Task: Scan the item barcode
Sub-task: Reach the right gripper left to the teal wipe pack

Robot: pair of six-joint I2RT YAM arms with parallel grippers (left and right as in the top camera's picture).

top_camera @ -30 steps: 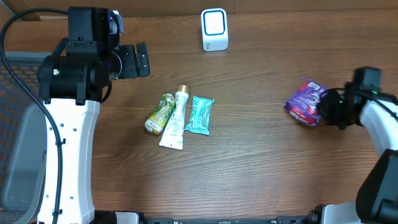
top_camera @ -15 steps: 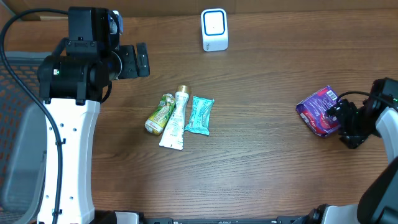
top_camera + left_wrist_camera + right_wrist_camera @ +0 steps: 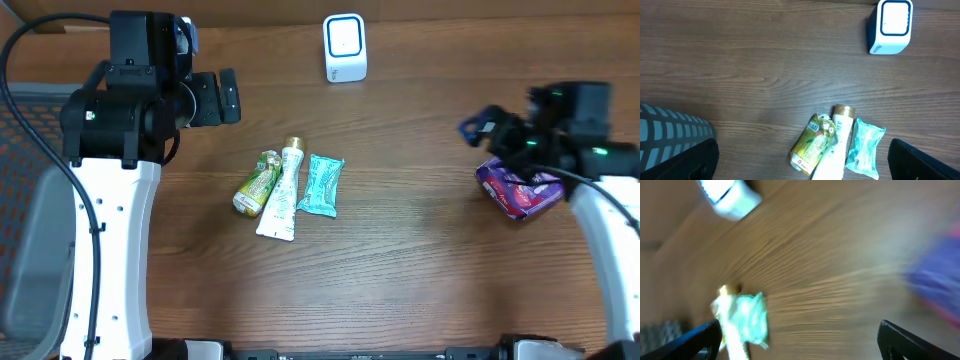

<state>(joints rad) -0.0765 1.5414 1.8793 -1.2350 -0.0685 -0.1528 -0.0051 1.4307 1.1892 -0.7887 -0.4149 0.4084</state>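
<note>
The white barcode scanner stands at the back middle of the table, also in the left wrist view and blurred in the right wrist view. A purple packet lies flat at the right, partly under my right arm. Just beyond it to the left, my right gripper hangs open and empty; its own view is smeared, with the purple packet at the right edge. Left of centre lie a green-yellow packet, a white tube and a teal packet. My left gripper is open, above and behind them.
A grey mesh basket sits off the table's left edge, its corner showing in the left wrist view. Bare wood lies between the three middle items and the purple packet.
My right gripper opened and let go of the purple packet, which now lies on the table. The gripper then swung back and to the left. The left arm has not moved.
</note>
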